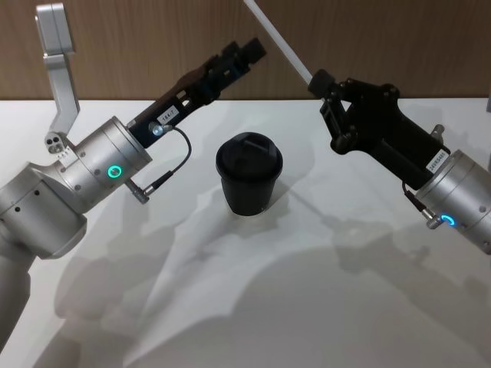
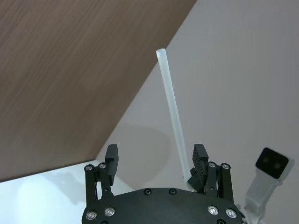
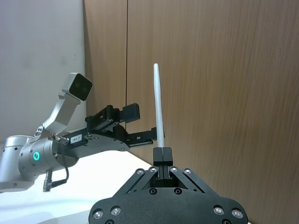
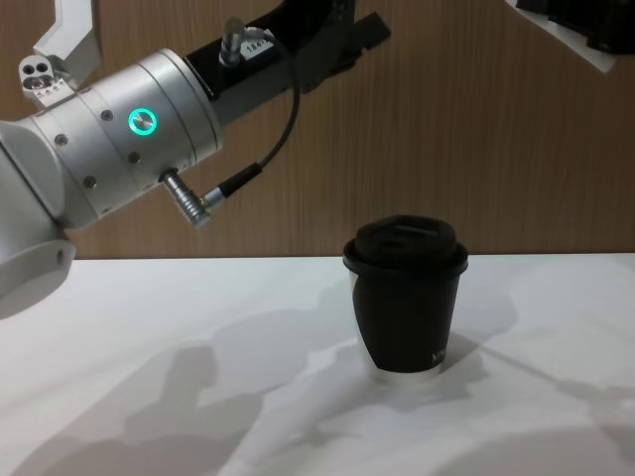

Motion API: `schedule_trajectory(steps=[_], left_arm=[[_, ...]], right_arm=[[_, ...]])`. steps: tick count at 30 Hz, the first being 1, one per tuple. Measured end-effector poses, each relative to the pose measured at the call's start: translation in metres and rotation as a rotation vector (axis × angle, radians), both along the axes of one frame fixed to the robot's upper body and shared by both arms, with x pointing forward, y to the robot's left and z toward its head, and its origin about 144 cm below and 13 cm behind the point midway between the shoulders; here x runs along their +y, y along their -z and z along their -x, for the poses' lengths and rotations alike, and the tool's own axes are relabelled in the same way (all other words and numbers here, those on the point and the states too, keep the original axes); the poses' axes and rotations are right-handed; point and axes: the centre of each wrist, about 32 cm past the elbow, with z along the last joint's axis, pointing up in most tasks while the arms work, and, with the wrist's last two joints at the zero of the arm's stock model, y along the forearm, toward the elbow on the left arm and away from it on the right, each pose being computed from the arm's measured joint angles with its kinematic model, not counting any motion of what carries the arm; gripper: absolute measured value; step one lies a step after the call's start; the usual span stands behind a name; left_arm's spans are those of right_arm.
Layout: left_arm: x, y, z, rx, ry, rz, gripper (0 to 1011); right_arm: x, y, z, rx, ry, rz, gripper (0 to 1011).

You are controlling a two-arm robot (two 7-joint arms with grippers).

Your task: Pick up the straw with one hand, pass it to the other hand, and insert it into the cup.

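Observation:
The straw (image 1: 280, 38), a thin white tube, slants up from my right gripper (image 1: 318, 80), which is shut on its lower end above the table at the back right. In the right wrist view the fingers (image 3: 162, 154) pinch the straw (image 3: 159, 107) upright. My left gripper (image 1: 249, 52) is open, raised at the back just left of the straw. In the left wrist view the straw (image 2: 170, 112) runs between the open fingers, close beside one finger (image 2: 200, 161); I cannot tell whether it touches. The black lidded cup (image 1: 249, 172) stands upright on the table below both grippers, also the cup (image 4: 405, 297).
The white table (image 1: 245, 307) spreads wide in front of the cup. A wooden wall (image 1: 138, 46) runs behind the table. The left arm's silver body (image 4: 109, 149) hangs at the left, above the tabletop.

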Motion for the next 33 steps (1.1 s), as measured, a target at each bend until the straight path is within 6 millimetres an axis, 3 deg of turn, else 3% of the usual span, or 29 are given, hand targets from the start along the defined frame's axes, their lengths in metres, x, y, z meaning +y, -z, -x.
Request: schedule_trajectory(steps=[33], left_arm=[[-0.023,-0.009,-0.021,0.027,0.124,0.140,1003]], right_arm=[[0.000,0.000,0.000,0.000,0.000,0.000,2]])
